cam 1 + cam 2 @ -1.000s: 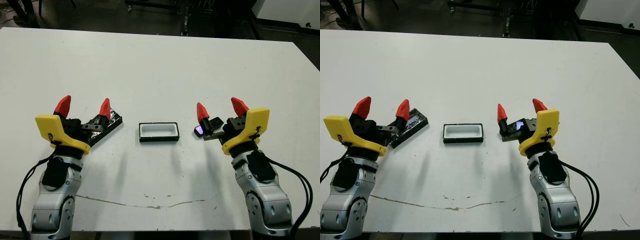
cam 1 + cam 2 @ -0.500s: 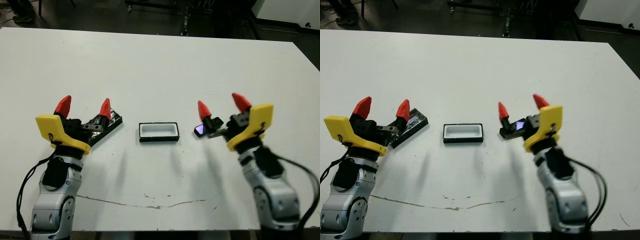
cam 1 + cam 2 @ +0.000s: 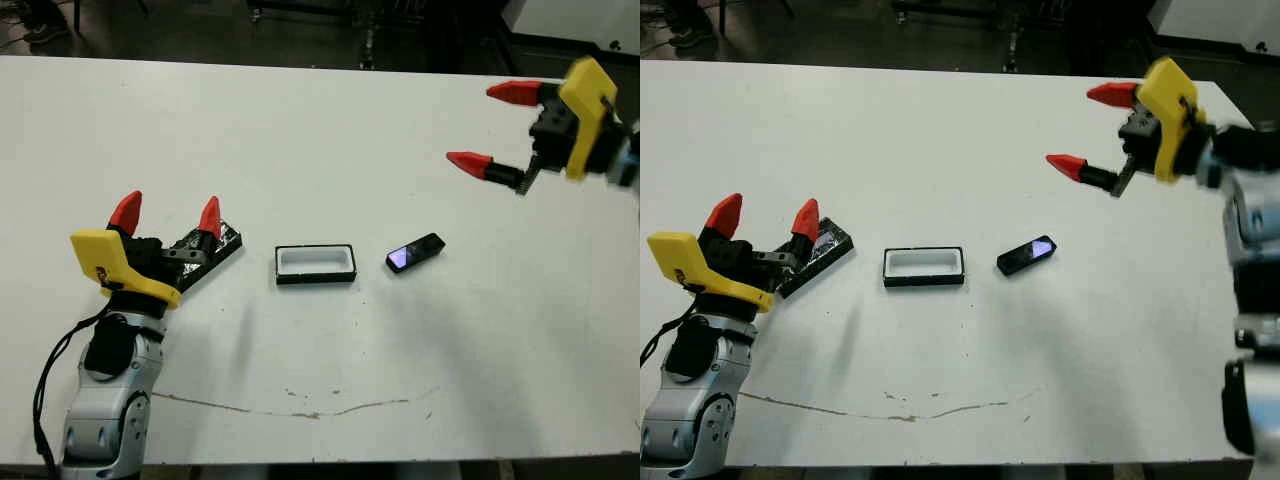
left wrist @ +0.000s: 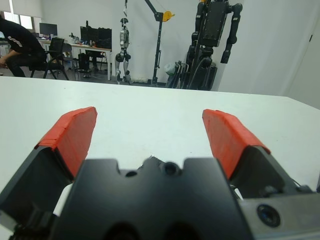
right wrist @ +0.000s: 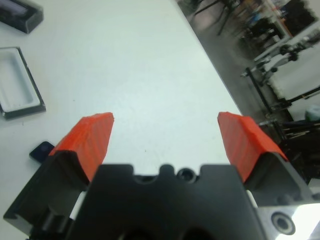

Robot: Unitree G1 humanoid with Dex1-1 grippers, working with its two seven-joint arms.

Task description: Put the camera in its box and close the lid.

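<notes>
On the white table (image 3: 320,130), the small shallow black-walled box with a white inside (image 3: 316,264) is seen at the centre, with the tiny flat black camera with a purple-blue spot (image 3: 415,253) lying just to its right, apart from it. The flat glossy black lid (image 3: 205,256) lies to the box's left, partly hidden under the left gripper (image 3: 168,213), whose red-tipped fingers are spread wide and hold nothing. The right gripper (image 3: 496,125) is raised well above and beyond the camera, fingers also spread wide and empty.

Camera (image 3: 1026,256) lies just right of the box (image 3: 924,267), untouched
</notes>
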